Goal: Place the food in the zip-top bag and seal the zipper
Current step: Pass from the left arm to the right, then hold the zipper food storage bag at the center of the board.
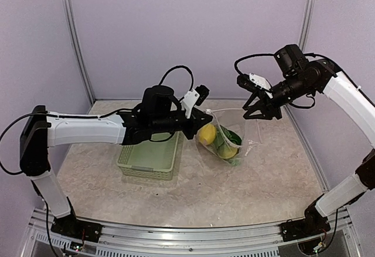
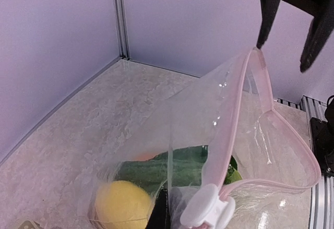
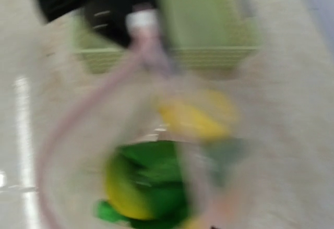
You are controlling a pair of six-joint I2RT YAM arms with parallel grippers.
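The clear zip-top bag [image 1: 221, 141] hangs from my left gripper [image 1: 199, 120], which is shut on its mouth corner beside the white slider [image 2: 209, 208]. The pale pinkish zipper [image 2: 232, 135] gapes open in a loop. Inside the bag lie the food pieces: a yellow lemon [image 1: 206, 134], a second lemon [image 1: 227, 150] and green pieces [image 2: 177, 169]. My right gripper [image 1: 262, 115] is open and empty. It hovers just above the far end of the mouth, and its fingers [image 2: 265, 15] show in the left wrist view. The right wrist view is blurred, with yellow and green food [image 3: 151, 182] below.
The pale green slatted basket [image 1: 149, 157] stands on the table left of the bag, under my left forearm, and looks empty. Purple walls with metal posts close in the back and sides. A metal rail runs along the near edge.
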